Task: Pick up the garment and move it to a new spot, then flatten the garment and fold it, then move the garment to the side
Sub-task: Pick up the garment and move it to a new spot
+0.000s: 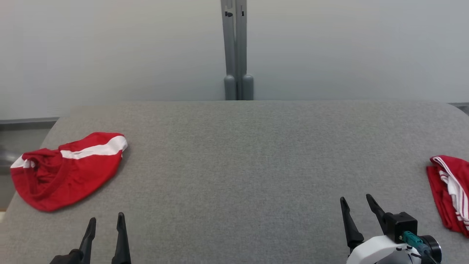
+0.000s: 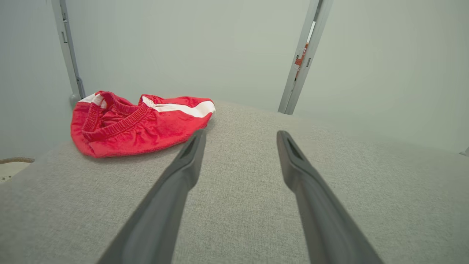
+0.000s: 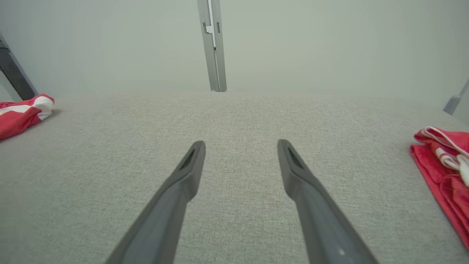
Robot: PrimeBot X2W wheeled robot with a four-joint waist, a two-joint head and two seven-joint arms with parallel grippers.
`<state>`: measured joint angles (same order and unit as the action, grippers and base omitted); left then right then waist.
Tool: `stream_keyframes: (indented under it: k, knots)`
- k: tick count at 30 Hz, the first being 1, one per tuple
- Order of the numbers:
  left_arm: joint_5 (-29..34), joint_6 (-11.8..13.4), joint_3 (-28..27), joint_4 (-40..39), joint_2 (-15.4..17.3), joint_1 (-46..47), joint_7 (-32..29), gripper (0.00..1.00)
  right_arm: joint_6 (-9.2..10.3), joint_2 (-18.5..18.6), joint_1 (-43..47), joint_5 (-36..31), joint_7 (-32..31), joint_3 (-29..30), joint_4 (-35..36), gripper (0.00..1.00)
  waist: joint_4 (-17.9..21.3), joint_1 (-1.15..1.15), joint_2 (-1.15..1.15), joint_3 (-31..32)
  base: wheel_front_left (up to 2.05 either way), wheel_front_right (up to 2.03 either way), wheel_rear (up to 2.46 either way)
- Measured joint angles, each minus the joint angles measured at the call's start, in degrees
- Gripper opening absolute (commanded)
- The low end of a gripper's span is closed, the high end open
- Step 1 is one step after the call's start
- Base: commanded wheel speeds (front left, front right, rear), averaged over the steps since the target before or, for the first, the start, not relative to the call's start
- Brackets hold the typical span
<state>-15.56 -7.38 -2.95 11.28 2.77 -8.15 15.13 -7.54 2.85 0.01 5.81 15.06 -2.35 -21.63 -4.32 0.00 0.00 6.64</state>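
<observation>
You have a grey fabric-covered tabletop (image 1: 234, 154) in front of you, and the crumpled red garment (image 1: 67, 170) lies at the middle left of the head view, close to the tabletop's left edge. A white band crosses its top and its ribbed waistband opening faces the upper left of the frame. Your left hand (image 1: 106, 216) sits at the lower left of the head view, just below that garment and apart from it, its two dark fingers spread wide and pointing up the frame. In the left wrist view the same hand (image 2: 240, 132) stands wide, with grey cloth showing between the fingers. There the crumpled red garment (image 2: 139, 123) lies at the upper left, just past the tip of the frame's left finger; you cannot tell from this angle whether the tip touches it. Your right hand (image 1: 355, 197) is at the lower right of the head view, also wide, its fingers tilted slightly toward the upper left. A second red garment (image 1: 449, 194) with thin white stripes lies at the right edge of the frame, near that hand but apart from it. In the right wrist view the right hand (image 3: 240, 142) hovers over bare tabletop at centre frame, with the second red garment (image 3: 443, 172) at the right edge and a corner of the crumpled red garment (image 3: 22, 113) at the far left. A grey post (image 1: 236, 51) rises behind the tabletop at top centre.
</observation>
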Motion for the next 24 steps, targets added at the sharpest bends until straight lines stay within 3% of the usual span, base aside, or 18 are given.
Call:
stream_keyframes:
  k: [16,24]
  knots:
    - [2.20,0.00,-1.90,-1.15,0.01,-1.35,0.00,1.00,0.00,-0.01,1.63,2.99,0.00,-1.77,1.15,1.00,-15.38,0.00,0.00,0.97,0.00,0.00,0.00]
    - [2.09,0.00,-3.15,-1.93,0.02,-1.64,0.00,1.00,0.00,-0.04,0.82,3.22,0.00,-3.04,1.02,1.00,-19.61,0.00,0.00,0.72,0.00,0.00,0.00]
